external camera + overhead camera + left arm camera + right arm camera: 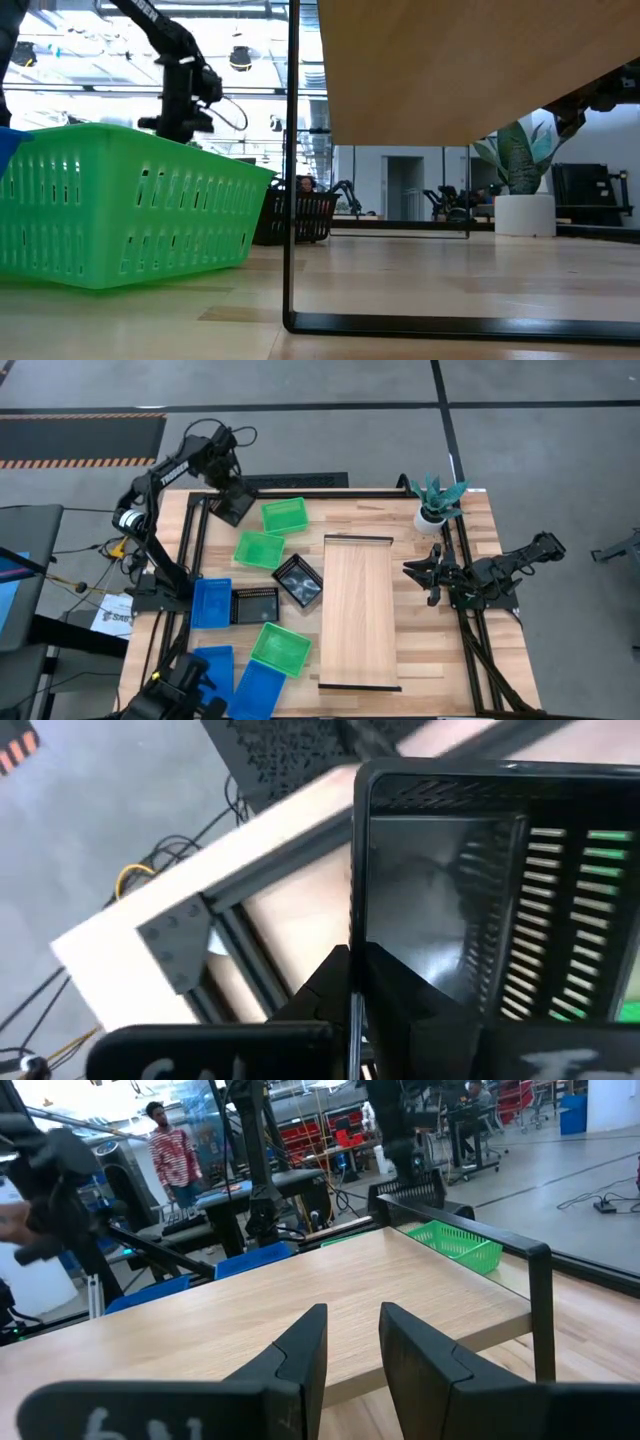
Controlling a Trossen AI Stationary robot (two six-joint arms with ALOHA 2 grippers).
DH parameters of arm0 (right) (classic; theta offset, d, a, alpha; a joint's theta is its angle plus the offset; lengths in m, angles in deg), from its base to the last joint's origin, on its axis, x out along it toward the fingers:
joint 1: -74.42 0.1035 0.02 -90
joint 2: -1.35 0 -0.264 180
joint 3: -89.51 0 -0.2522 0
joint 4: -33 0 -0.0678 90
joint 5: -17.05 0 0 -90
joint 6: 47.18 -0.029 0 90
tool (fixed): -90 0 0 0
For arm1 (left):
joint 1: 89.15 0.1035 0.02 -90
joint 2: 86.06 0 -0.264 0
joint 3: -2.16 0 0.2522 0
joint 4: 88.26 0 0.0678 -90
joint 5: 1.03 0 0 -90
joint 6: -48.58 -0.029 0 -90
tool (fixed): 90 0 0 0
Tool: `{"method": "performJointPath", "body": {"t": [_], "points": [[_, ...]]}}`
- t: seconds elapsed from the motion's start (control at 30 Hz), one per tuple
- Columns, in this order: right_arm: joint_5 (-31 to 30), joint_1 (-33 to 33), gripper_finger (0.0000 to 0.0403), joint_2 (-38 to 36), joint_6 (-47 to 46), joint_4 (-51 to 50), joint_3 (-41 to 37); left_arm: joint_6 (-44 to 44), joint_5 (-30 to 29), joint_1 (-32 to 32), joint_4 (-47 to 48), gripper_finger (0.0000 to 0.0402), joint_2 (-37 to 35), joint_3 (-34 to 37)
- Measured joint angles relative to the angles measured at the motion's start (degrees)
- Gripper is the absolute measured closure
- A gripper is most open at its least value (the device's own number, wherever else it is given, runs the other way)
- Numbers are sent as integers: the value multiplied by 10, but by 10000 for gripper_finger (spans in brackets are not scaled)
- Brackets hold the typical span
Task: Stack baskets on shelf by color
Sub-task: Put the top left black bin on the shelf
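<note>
At the table's far left corner, the left gripper (232, 500) is clamped on the rim of a black basket (231, 507); in the left wrist view the fingers (345, 990) pinch its wall (440, 920), with the basket extending ahead of them over the table edge. The right gripper (425, 572) waits at the right side beside the shelf (358, 610), fingers (300, 1345) slightly apart and holding nothing.

Count from the high view: three black baskets, namely the held one, one tilted (298, 580) touching the shelf's left edge, and one (256, 605) left of it. Three green: (284, 515), (259, 549), (280, 648). Three blue: (211, 602), (212, 665), (257, 688). All loose baskets lie left of the shelf; its board carries none. A potted plant (434, 502) stands at the far right corner.
</note>
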Motion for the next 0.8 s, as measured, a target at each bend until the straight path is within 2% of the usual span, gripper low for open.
{"method": "performJointPath", "body": {"t": [0.17,0.37,0.5,0.63,0.8], "points": [[0,0,285,0,0,0,0,1,5,-7,64,401,0,-102],[0,0,285,0,0,0,0,-6,114,-60,120,401,-1,-224],[0,0,285,0,0,0,0,3,162,-133,155,401,-1,-276],[0,0,285,0,0,0,0,2,166,-225,163,401,-1,-302],[0,0,285,0,2,0,0,2,166,-340,116,401,-1,-298]]}}
